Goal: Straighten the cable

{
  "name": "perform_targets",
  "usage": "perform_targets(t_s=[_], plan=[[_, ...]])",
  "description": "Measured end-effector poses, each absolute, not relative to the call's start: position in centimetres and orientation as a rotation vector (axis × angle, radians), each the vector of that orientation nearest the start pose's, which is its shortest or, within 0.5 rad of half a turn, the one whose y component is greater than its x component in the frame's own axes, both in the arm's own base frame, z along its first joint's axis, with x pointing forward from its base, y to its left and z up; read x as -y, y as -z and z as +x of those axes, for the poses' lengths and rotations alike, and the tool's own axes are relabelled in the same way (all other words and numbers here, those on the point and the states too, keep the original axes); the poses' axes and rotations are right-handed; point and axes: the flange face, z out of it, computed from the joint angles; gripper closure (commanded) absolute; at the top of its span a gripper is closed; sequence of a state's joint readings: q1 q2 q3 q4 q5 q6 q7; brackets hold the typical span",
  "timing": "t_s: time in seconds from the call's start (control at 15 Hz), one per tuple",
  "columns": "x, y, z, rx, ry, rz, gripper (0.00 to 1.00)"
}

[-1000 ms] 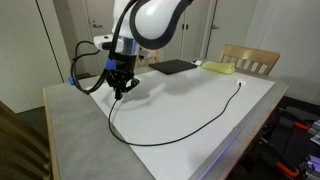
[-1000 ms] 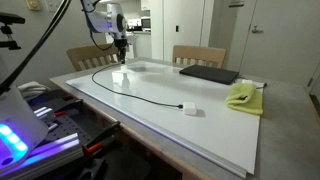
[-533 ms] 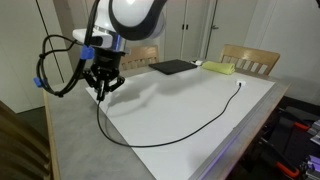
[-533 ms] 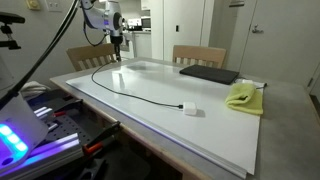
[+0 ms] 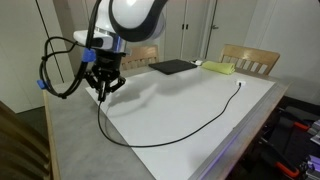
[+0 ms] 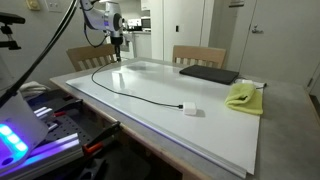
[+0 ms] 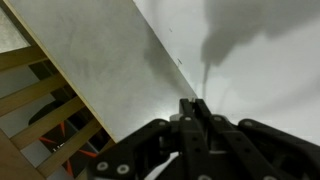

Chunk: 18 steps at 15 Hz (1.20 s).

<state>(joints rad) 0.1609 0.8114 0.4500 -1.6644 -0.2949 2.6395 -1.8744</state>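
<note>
**A:** What has the arm's black two-fingered gripper (image 5: 101,90) got?

**B:** Its jaws are pinched tight on one end of the thin black cable (image 5: 150,143). In the wrist view the cable is hidden behind the fingers. The gripper hangs above the grey margin of the desk (image 5: 70,130), near a corner.

**A:** And the rest of it?

**B:** It drops to the desk, sweeps in a wide bow across the white top, and ends at a small white plug (image 6: 190,109). That sits near a crumpled yellow-green cloth (image 6: 243,96), and a flat black rectangular pad (image 6: 210,74) lies farther back.

**A:** So it's not straight yet. What could spoil it?

**B:** Three things, I'd judge. The far end is free, so a long pull may just drag the whole cable along, bow and all. The cable is also very thin, so a jerk might let it slip from the jaws. The desk's edge is close too, with a wooden chair (image 7: 45,115) below, which leaves little room to pull outward.
</note>
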Motion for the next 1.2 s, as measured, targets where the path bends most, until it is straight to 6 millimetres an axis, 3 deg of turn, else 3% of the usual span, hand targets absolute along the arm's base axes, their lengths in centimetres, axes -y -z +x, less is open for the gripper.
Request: perform_targets(t_s=[0.13, 0.73, 0.8, 0.87, 1.07, 1.13, 1.2], plan=[[-37.6, -19.5, 59.4, -2.944, -0.450, 0.817, 0.98], [-42.5, -19.8, 58.1, -3.077, -0.571, 0.095, 0.98], [-42.9, -19.7, 58.1, -3.095, -0.581, 0.015, 0.90], [-43.3, -19.4, 58.1, -3.114, -0.589, -0.066, 0.90], [-43.7, -19.0, 58.5, -3.130, -0.606, -0.152, 0.90], [-43.7, -18.9, 58.5, -3.131, -0.607, -0.154, 0.98], [-43.7, -18.9, 58.6, -3.131, -0.607, -0.154, 0.98]])
